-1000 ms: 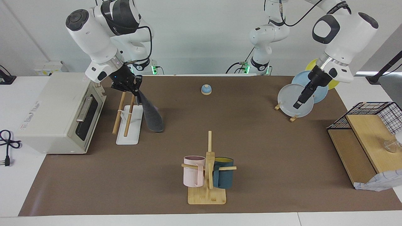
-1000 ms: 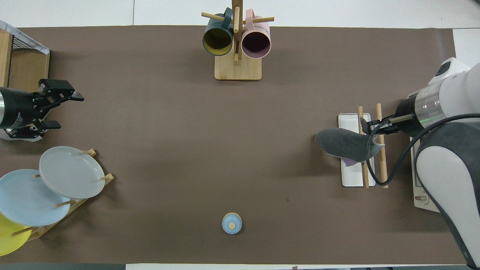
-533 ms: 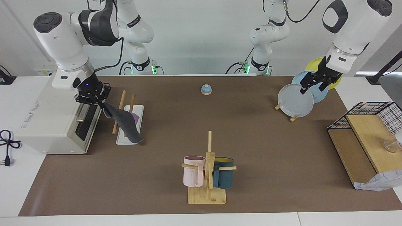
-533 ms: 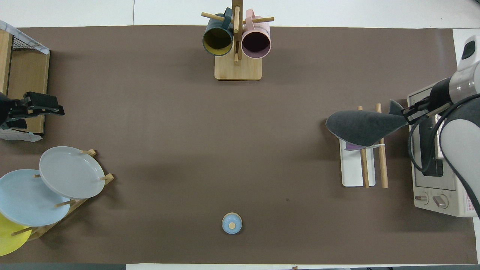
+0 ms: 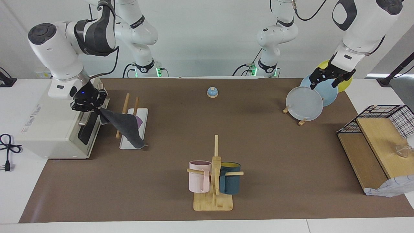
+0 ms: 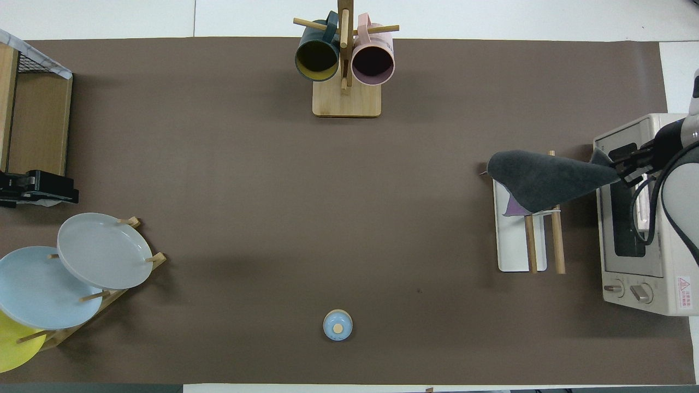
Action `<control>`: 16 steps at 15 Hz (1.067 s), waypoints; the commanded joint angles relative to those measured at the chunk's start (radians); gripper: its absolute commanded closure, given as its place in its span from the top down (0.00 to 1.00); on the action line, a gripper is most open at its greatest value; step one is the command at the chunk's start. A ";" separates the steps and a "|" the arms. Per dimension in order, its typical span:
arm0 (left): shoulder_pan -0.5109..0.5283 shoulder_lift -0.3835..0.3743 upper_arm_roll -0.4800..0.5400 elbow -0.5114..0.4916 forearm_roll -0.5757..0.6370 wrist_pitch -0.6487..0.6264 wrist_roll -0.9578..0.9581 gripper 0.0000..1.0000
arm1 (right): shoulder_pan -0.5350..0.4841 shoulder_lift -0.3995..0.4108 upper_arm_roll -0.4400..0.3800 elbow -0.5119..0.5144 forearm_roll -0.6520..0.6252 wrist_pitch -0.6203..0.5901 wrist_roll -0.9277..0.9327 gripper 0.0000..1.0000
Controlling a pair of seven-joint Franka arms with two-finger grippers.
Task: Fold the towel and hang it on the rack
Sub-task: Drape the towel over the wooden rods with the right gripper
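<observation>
Grey cloth defines the job: the towel [image 5: 124,124] drapes over the 2 slanted wooden rods of the rack [image 5: 133,129], at the right arm's end of the worktop. One corner is pinched in the clenched right pincer [image 5: 93,108], which holds it up over the gap between the rack and the white toaster oven [image 5: 55,119] beside it. The opposite end of the towel trails down to the rack's white base, on the side away from the robots. A purple patch shows beneath the grey.

Handling judgement: the towel is light, limp and non-fragile. It sags from any single grip point and may slide off the smooth rods if weight is uneven on the 2 sides. Take hold at a corner or along a folded edge, and set it down with equal overhang.

Farther along the worktop, the left pincer [image 5: 326,77] hangs with fingers spread, grasping nothing, over the plates on the plate stand [image 5: 304,103]. This arm waits.

The mug tree [image 5: 215,174] stands farthest from the robots.
</observation>
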 commanded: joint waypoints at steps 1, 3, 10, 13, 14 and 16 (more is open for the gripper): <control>-0.145 0.027 0.145 0.073 0.038 -0.017 0.016 1.00 | -0.038 -0.054 0.012 -0.095 -0.011 0.052 -0.054 0.00; -0.265 0.064 0.274 0.141 0.044 -0.064 0.019 1.00 | -0.042 -0.074 0.011 -0.149 -0.011 0.087 -0.087 0.00; -0.285 0.033 0.291 0.117 0.044 -0.063 0.014 1.00 | -0.030 -0.081 0.015 -0.238 -0.011 0.204 -0.095 0.00; -0.276 0.033 0.290 0.115 0.043 -0.057 0.020 1.00 | -0.018 -0.081 0.015 -0.237 -0.010 0.202 -0.089 0.00; -0.273 0.036 0.282 0.118 0.041 -0.055 0.022 1.00 | -0.018 -0.081 0.017 -0.237 -0.010 0.201 -0.086 0.18; -0.224 0.036 0.210 0.118 0.040 -0.055 0.016 1.00 | -0.019 -0.081 0.015 -0.237 -0.010 0.199 -0.087 0.59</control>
